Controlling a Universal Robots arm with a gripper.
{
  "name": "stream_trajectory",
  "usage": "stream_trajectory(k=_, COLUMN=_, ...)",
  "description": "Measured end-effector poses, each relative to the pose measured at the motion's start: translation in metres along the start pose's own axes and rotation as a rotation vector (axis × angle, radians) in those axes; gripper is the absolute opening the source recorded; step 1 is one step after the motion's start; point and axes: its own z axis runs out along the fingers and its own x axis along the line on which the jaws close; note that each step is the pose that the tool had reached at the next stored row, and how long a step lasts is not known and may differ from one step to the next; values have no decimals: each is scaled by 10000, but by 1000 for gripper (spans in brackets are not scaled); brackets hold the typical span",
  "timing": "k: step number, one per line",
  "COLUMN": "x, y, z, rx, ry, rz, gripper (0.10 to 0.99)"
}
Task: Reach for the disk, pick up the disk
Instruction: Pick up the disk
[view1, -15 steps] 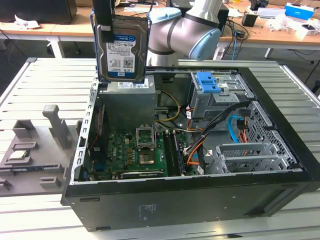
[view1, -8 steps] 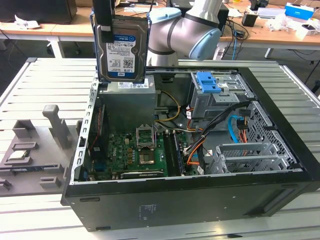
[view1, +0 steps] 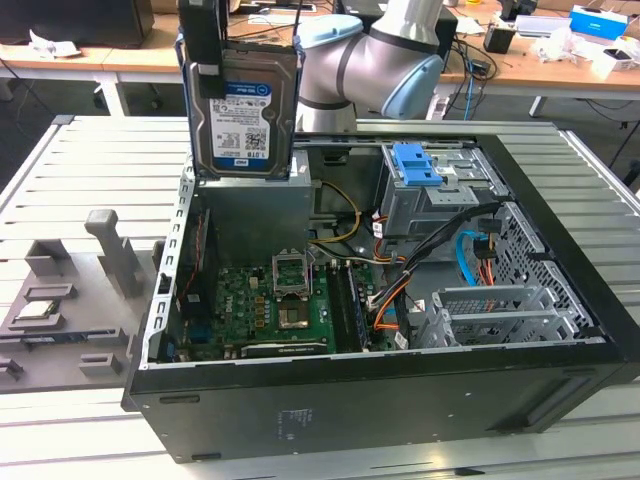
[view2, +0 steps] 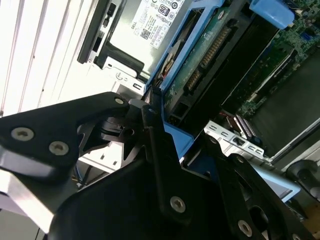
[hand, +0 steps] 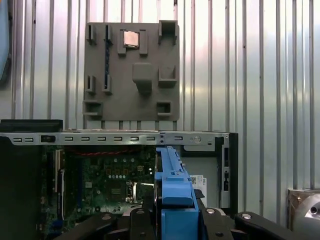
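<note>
Open PC case (view1: 400, 400) sits on a slatted metal table (view1: 90, 170). Inside the case: green motherboard (view1: 265, 305) on the floor, grey drive cage (view1: 430, 205) with a blue latch (view1: 415, 165) on top at the far side, orange and black cables (view1: 400, 290) running between cage and board, a power supply (view1: 250, 215) box in the far corner toward the exterior view's left. Outside the case, on the exterior view's left, a grey fixture tray (view1: 70, 300) with a small chip (view1: 35, 310) on it; in the first wrist view the tray (hand: 131, 75) lies beyond the case wall with the chip (hand: 131, 38) seated in a slot. Desks with clutter stand behind the table.

Disk (view1: 243, 115) hangs upright above the case, over the power supply corner, clear of the case rim, label side facing the exterior camera. Nothing touches it except the gripper (view1: 205, 70), which grips it from the top edge. In the second wrist view the black fingers (view2: 155, 145) are pressed against the blue rail (view2: 172, 75) of the disk (view2: 210, 55), jaws pinching the disk by its rail sides. In the first wrist view the rail (hand: 172, 190) sticks out between the finger links, above the motherboard (hand: 107, 185).
</note>
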Motion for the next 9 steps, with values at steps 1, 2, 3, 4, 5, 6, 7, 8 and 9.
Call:
stream_trajectory(k=1, x=22, y=1, z=-1, rx=-1, ry=1, rz=1, gripper=369)
stream_trajectory(k=2, x=45, y=1, z=-1, rx=-1, ry=0, rz=2, gripper=369)
stream_trajectory(k=3, x=93, y=2, z=-2, rx=-2, ry=1, rz=2, gripper=369)
stream_trajectory(k=4, x=123, y=2, z=-1, rx=0, ry=0, rz=1, gripper=369)
stream_trajectory(k=5, x=155, y=2, z=-2, rx=-1, ry=0, rz=1, gripper=369)
stream_trajectory(k=6, x=174, y=2, z=-3, rx=-1, ry=1, rz=0, gripper=369)
stream_trajectory(k=7, x=222, y=3, z=-3, rx=0, ry=0, rz=1, gripper=369)
stream_trajectory(k=8, x=263, y=4, z=-3, rx=-1, ry=1, rz=1, gripper=369)
stream_trajectory(k=9, x=300, y=4, z=-4, rx=-1, ry=1, rz=2, gripper=369)
